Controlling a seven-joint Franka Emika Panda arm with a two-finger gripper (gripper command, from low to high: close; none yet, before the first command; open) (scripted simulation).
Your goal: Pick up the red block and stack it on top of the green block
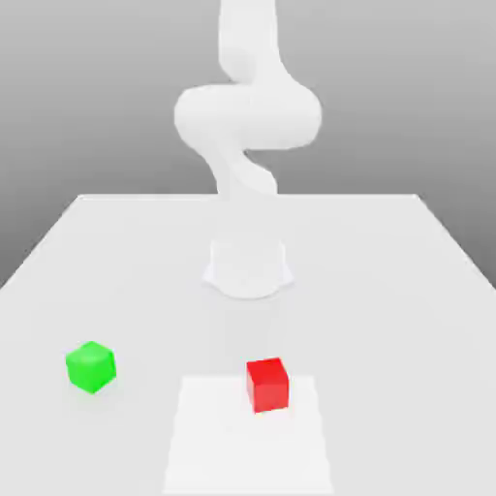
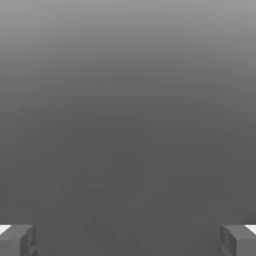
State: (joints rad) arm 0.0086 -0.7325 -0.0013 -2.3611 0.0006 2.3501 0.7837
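Note:
The red block (image 1: 267,384) rests on the white table (image 1: 387,291) near its front edge, a little toward the exterior view's right. The green block (image 1: 91,366) sits apart from it at the exterior view's left, turned slightly on the table. The white arm (image 1: 247,116) rises from its base (image 1: 248,271) at the table's middle and curls upward, well above both blocks. In the hand view my gripper (image 2: 128,241) is open, its two grey fingertips (image 2: 17,240) wide apart with nothing between them, facing a plain grey background.
A paler rectangular patch (image 1: 247,446) lies on the table under and in front of the red block. The table's far edge (image 1: 248,197) runs behind the arm's base.

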